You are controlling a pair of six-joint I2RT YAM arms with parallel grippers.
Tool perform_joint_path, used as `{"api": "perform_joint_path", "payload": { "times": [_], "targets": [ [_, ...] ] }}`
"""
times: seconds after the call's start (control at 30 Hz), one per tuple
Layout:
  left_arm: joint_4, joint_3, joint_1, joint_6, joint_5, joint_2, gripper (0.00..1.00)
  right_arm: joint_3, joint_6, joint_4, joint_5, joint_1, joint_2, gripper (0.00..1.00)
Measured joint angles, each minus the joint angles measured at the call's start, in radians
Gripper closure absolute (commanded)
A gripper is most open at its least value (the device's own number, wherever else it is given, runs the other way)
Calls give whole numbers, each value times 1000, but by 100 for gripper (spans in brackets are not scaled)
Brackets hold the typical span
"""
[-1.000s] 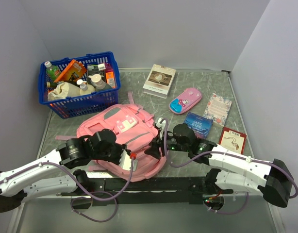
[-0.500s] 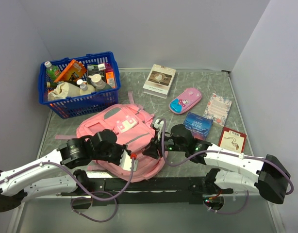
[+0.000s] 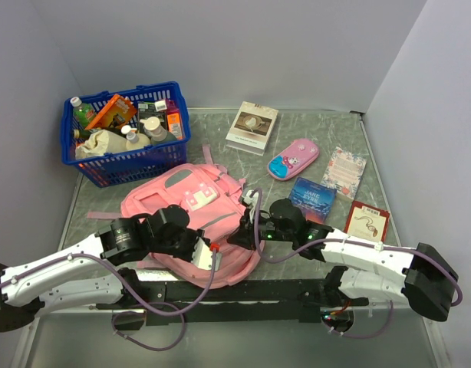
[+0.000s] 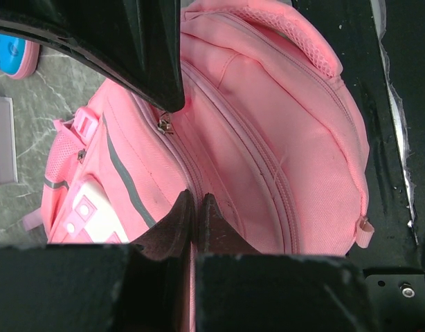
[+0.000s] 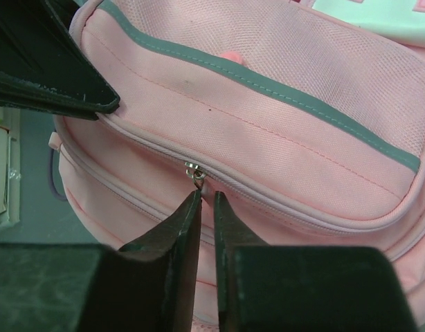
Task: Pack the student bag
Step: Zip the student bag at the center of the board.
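Observation:
The pink student bag [image 3: 182,201] lies flat on the table in front of the arms, front pockets up. My left gripper [image 3: 208,256] is at its near edge, shut with a sliver of pink fabric pinched between the fingertips [image 4: 196,202]. In the left wrist view the bag [image 4: 268,138] shows its closed zip lines and one metal slider [image 4: 164,126]. My right gripper [image 3: 240,233] is at the bag's right side, closing on the pink zipper pull [image 5: 207,185] just below its metal slider [image 5: 194,169]. The bag's grey stripe [image 5: 282,97] runs above that closed zip.
A blue basket [image 3: 136,164] full of bottles and packets stands at the back left. A white book [image 3: 251,126], a pink-and-blue pencil case [image 3: 293,159], a blue booklet [image 3: 313,196], a floral notebook [image 3: 344,170] and a red card [image 3: 367,220] lie to the right.
My right gripper has moved down a little and nearly closed at the bag's side. My left gripper has stayed in place at the bag's near edge. The bag's top has shifted a little.

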Motion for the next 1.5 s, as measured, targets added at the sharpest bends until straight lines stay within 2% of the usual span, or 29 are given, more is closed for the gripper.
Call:
{"api": "perform_joint_path", "payload": {
  "times": [0.13, 0.3, 0.47, 0.63, 0.7, 0.73, 0.83, 1.1, 1.3, 1.5],
  "targets": [
    [-2, 0, 0, -4, -2, 4, 99, 0, 2, 0, 18, 0, 5, 100],
    [4, 0, 0, -3, -8, 5, 99, 0, 19, -21, 74, 4, -14, 100],
    [20, 0, -4, -3, -6, 3, 99, -6, 35, -114, 213, -10, -43, 100],
    [22, 0, -5, -3, 1, 2, 99, -42, 66, -159, 259, -11, -77, 100],
    [22, 0, -5, -3, 5, 2, 99, -55, 73, -163, 267, -11, -101, 78],
    [22, 0, -5, -2, 7, 2, 99, -63, 73, -159, 268, -11, -116, 61],
    [23, 0, -6, -2, 8, 2, 99, -85, 51, -157, 276, -11, -162, 47],
    [23, 0, -6, -2, 8, 0, 99, -84, -52, -94, 196, -11, -141, 43],
    [21, -4, -6, -4, 8, -3, 99, -75, -61, -6, 104, -18, -45, 43],
    [20, -13, -7, -4, 8, -4, 99, -75, -52, 34, 48, -20, -15, 44]
  ]
}}
